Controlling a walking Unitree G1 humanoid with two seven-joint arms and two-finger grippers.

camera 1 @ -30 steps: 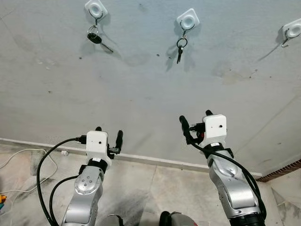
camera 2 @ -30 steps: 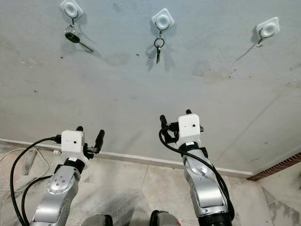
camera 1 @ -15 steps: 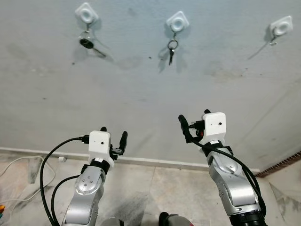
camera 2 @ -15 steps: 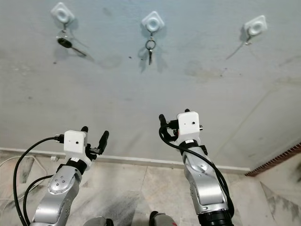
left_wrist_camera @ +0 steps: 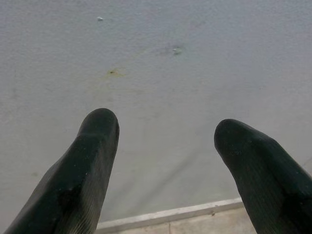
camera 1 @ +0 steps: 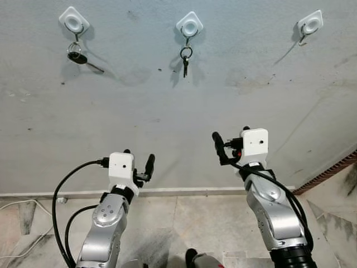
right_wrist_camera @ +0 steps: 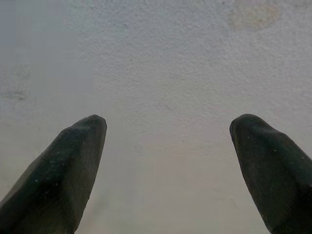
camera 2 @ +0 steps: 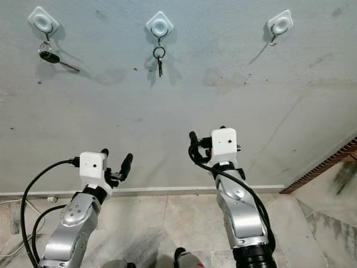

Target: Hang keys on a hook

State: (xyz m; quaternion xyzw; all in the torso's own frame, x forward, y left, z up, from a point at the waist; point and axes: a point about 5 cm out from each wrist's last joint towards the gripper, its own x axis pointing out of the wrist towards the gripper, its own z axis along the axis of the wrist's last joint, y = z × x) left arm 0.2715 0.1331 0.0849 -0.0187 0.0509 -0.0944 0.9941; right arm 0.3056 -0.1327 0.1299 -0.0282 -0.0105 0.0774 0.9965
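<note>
On the grey wall [camera 1: 167,106], three white hooks sat in a row. The left hook [camera 1: 73,19], at 11 o'clock in the head view, carried a black-headed key [camera 1: 77,56]. The middle hook [camera 1: 189,25], at 12 o'clock, carried a small key on a ring [camera 1: 185,58]. The right hook [camera 1: 309,24], at 1 o'clock, was bare. The left gripper [camera 1: 138,162], at 7 o'clock, stood parted wide, gripping nothing. The right gripper [camera 1: 231,142], at 3 o'clock, was likewise spread and empty, facing the wall.
</note>
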